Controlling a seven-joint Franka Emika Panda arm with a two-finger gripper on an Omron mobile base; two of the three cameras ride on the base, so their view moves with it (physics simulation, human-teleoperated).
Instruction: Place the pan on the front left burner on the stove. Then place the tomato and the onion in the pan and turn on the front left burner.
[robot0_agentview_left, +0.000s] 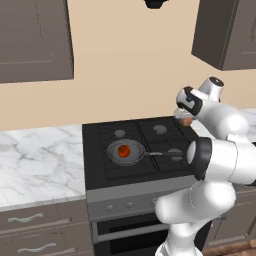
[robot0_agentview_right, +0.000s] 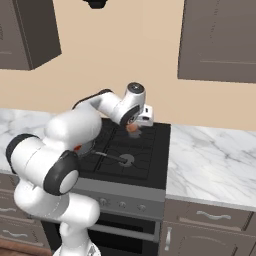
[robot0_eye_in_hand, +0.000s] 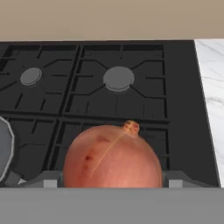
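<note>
Oven front: the stove's (robot0_agentview_left: 135, 150) grey steel panel with its small knobs (robot0_agentview_left: 129, 205) is nearest me, above the dark oven door; from here I cannot tell how any knob is set, and I see no flame.
Pan: the dark grey pan (robot0_agentview_left: 126, 152) sits on the front left burner (robot0_agentview_left: 120, 161), its thin handle pointing right across the grate towards the front right burner.
Tomato: the glossy red-orange tomato (robot0_agentview_left: 123, 150) lies inside the pan, near its middle.
Gripper: the gripper (robot0_eye_in_hand: 113, 183) is raised over the right half of the cooktop, with its jaws set wide and pinching the onion (robot0_eye_in_hand: 112, 156) between the two fingertips (robot0_eye_in_hand: 46, 180).
Onion: pale orange-pink, stem nub up, held clear above the grates; in the right base view it hangs just under the hand over the right-hand burners, well apart from the pan.
Rear burners: two grey caps sit untouched at the back of the stove (robot0_eye_in_hand: 118, 78).
Counter: white marble runs off to both sides of the cooktop (robot0_agentview_left: 35, 160).
Done so far: pan placed, tomato in.
Left to do: I'd say the onion has to be carried left and lowered into the pan beside the tomato, then released.
After that: the front left burner's knob has to be turned on.
</note>
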